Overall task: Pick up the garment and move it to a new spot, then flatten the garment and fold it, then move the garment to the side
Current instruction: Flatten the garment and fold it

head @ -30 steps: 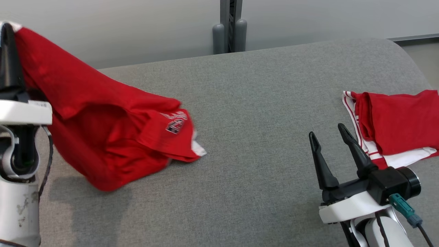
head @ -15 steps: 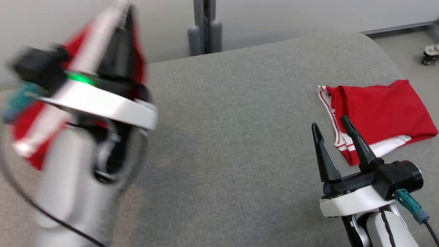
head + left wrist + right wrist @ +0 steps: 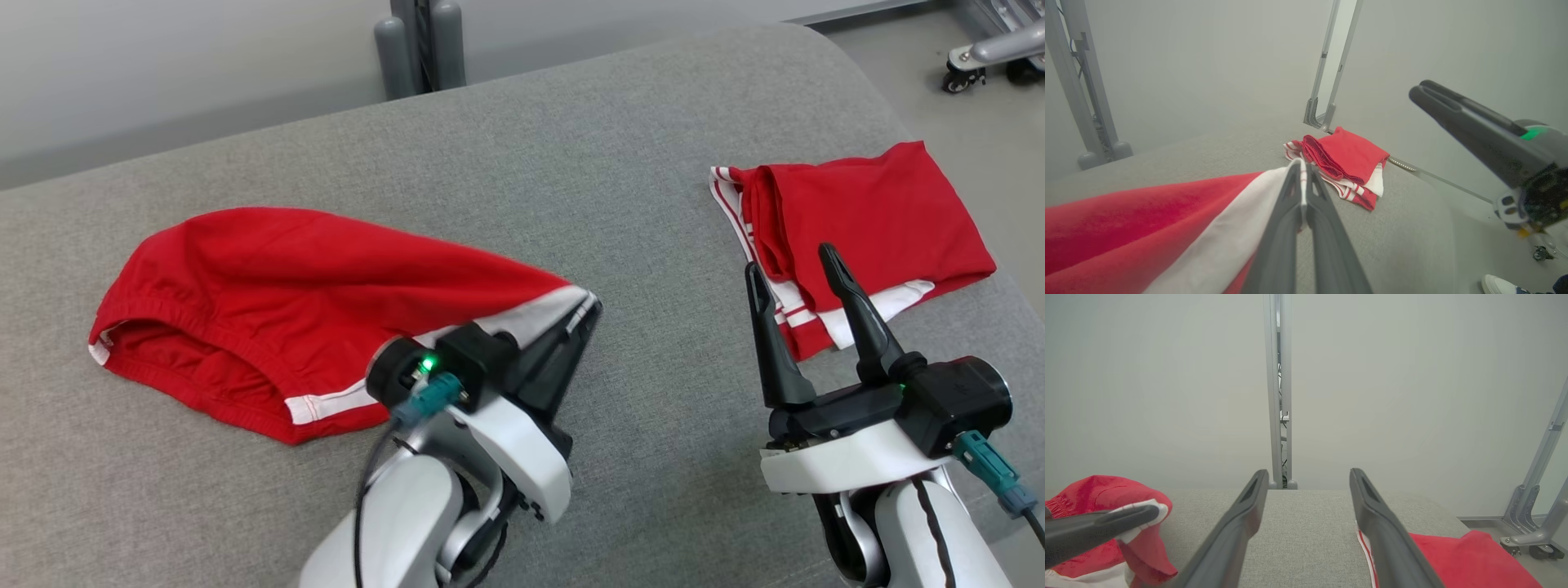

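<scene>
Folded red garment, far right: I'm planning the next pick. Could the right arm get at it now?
Probably yes: the open right end effector points at the folded garment's near edge, nothing between.

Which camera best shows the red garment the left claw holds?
Head view: the whole red garment is visible, left gripper shut on its white edge. Left wrist view shows that pinched edge; right wrist view, a bunched corner.

Jaws spread wide, the right gripper [image 3: 1308, 473] points across a grey fabric counter [image 3: 1306, 539] toward a pale wall [image 3: 1167, 375] and a grey post [image 3: 1278, 396]. At left, the left gripper [image 3: 1147, 514] pinches the white band of a red garment [image 3: 1102, 490]; a second red cloth [image 3: 1470, 559] lies at right.
</scene>
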You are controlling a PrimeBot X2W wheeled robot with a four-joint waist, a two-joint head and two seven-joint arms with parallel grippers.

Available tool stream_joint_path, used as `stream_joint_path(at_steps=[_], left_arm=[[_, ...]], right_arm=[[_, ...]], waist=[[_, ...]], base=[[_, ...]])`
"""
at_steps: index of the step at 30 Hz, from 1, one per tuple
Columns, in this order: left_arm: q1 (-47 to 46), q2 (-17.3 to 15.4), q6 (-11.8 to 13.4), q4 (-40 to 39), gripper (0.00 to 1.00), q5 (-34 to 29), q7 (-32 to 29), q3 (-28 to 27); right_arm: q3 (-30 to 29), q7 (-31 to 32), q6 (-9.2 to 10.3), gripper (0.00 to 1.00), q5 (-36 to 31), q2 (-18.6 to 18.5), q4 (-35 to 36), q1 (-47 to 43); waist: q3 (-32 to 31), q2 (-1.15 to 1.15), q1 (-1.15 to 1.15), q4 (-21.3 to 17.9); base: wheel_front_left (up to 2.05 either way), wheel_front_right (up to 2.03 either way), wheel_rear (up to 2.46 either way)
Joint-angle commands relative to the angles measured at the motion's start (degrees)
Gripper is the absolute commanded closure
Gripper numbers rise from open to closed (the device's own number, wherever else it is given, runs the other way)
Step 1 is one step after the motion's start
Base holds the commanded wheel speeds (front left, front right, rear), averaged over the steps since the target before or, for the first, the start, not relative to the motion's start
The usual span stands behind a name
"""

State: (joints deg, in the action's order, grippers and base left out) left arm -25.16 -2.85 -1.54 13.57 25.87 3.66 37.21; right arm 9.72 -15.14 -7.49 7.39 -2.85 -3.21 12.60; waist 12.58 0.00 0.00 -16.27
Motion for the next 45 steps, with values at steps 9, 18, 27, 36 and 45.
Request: stream_joint_path(at_steps=[9, 18, 27, 36, 45], left_arm=[[-2.8, -0.2, -1.4, 8.2, 0.00, -0.9, 1.1, 7.5], [-3.9, -1.2, -1.6, 9.6, 0.00, 2.6, 5.2, 3.7], [-1.2, -6.6, 1.7, 6.1, 0.00, 7.7, 10.5, -8.2], [8.4, -8.3, 2.9, 1.3, 0.00, 9.0, 11.5, -19.9], [14.4, -4.5, 0.4, -0.3, 0.00, 5.0, 11.5, -26.7]], right_arm=[[-0.1, 0.0, 0.00, 0.00, 1.4, -0.2, 0.4, 1.0], [-1.0, 0.0, 0.00, 0.00, 0.5, -0.2, 0.0, 0.6], [-1.7, 0.0, 0.00, 0.00, -1.5, -0.2, -0.9, -0.8], [-2.3, 0.0, 0.00, 0.00, -1.8, -0.3, -2.3, -2.6], [-1.7, 0.0, 0.00, 0.00, -1.5, -0.3, -2.4, -2.0]], waist=[[1.2, 0.00, 0.00, 0.3], [0.2, 0.00, 0.00, 3.1], [-2.6, 0.00, 0.00, 8.1], [-4.6, 0.00, 0.00, 11.7], [-4.3, 0.00, 0.00, 12.2]], base=[[0.00, 0.00, 0.00], [0.00, 0.00, 0.00], [0.00, 0.00, 0.00], [0.00, 0.00, 0.00], [0.00, 0.00, 0.00]])
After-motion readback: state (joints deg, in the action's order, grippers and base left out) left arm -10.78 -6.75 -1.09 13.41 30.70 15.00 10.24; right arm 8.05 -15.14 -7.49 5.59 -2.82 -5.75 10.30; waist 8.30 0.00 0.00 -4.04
